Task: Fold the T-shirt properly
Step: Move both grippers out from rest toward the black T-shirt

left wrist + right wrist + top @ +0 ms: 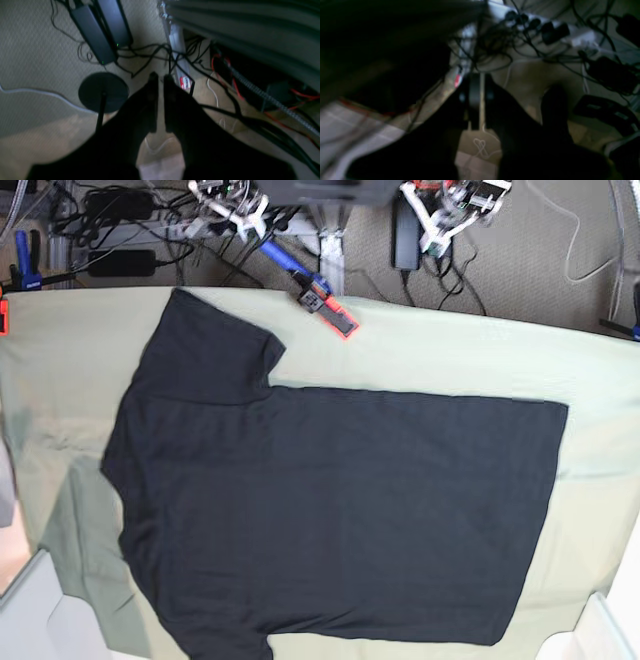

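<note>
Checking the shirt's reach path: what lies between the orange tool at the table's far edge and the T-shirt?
Only bare green cloth, in the base view. The tool lies apart from the T-shirt.

You have the T-shirt [330, 510] lying flat on the table cloth [450, 350], collar end to the left, hem to the right. Beyond the far edge, cables [130, 240] lie on the floor, far left.

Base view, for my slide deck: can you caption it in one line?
Black T-shirt spread flat on a pale green table cloth, not yet folded.
</note>
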Controlling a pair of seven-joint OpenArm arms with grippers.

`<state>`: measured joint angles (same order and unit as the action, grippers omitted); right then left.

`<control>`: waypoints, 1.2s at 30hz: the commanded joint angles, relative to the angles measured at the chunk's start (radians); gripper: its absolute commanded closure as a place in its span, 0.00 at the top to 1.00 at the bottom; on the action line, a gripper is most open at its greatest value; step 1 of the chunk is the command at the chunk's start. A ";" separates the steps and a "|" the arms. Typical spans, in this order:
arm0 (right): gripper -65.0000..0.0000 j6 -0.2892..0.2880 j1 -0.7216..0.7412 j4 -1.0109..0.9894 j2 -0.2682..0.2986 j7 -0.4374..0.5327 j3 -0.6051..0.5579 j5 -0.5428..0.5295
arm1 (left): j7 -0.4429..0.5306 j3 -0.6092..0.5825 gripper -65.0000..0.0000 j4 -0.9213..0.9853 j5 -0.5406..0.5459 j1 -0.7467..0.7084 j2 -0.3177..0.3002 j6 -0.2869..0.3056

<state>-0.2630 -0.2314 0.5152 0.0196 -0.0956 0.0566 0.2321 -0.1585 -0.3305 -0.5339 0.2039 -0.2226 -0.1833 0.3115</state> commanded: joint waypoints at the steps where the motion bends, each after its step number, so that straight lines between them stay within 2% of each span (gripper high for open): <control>1: 0.06 -0.031 -0.027 0.035 0.018 -0.008 -0.001 -0.004 | 0.013 0.021 0.12 -0.041 0.005 -0.021 -0.010 0.018; 5: 0.06 -0.077 -0.136 0.196 0.063 -0.091 -0.002 -0.066 | -0.012 0.133 0.12 -0.192 0.011 -0.113 -0.029 0.023; 11: 0.06 -0.109 -0.333 0.537 0.157 -0.261 -0.002 -0.240 | -0.085 0.230 0.12 -0.415 0.116 -0.227 -0.076 0.087; 14: 0.06 -0.108 -0.438 0.708 0.213 -0.321 -0.002 -0.293 | -0.125 0.276 0.12 -0.533 0.139 -0.290 -0.111 0.145; 18: 0.06 -0.108 -0.581 0.918 0.289 -0.332 -0.002 -0.327 | -0.208 0.370 0.12 -0.718 0.229 -0.387 -0.142 0.216; 22: 0.06 -0.108 -0.710 1.120 0.349 -0.332 0.024 -0.334 | -0.305 0.488 0.24 -0.910 0.328 -0.478 -0.159 0.263; 24: 0.06 -0.108 -0.760 1.214 0.367 -0.341 0.056 -0.378 | -0.339 0.540 0.32 -0.989 0.391 -0.514 -0.172 0.282; 26: 0.12 -0.108 -0.786 1.305 0.373 -0.381 0.097 -0.425 | -0.379 0.582 0.38 -1.058 0.438 -0.539 -0.187 0.289; 29: 0.28 -0.108 -0.794 1.419 0.387 -0.445 0.167 -0.513 | -0.450 0.634 0.39 -1.153 0.493 -0.561 -0.209 0.289; 31: 0.37 -0.108 -0.791 1.479 0.393 -0.447 0.220 -0.562 | -0.483 0.660 0.39 -1.208 0.508 -0.571 -0.222 0.301; 33: 0.41 -0.108 -0.768 1.525 0.396 -0.447 0.274 -0.603 | -0.493 0.678 0.39 -1.246 0.526 -0.576 -0.237 0.311; 36: 0.41 -0.108 -0.692 1.541 0.395 -0.448 0.341 -0.689 | -0.496 0.684 0.39 -1.271 0.525 -0.576 -0.256 0.311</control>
<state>-0.3363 -0.9157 2.0411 0.4061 -0.5591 0.3885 -0.4522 -0.6624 0.3470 -1.7897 0.7166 -0.7872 -0.4290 0.6033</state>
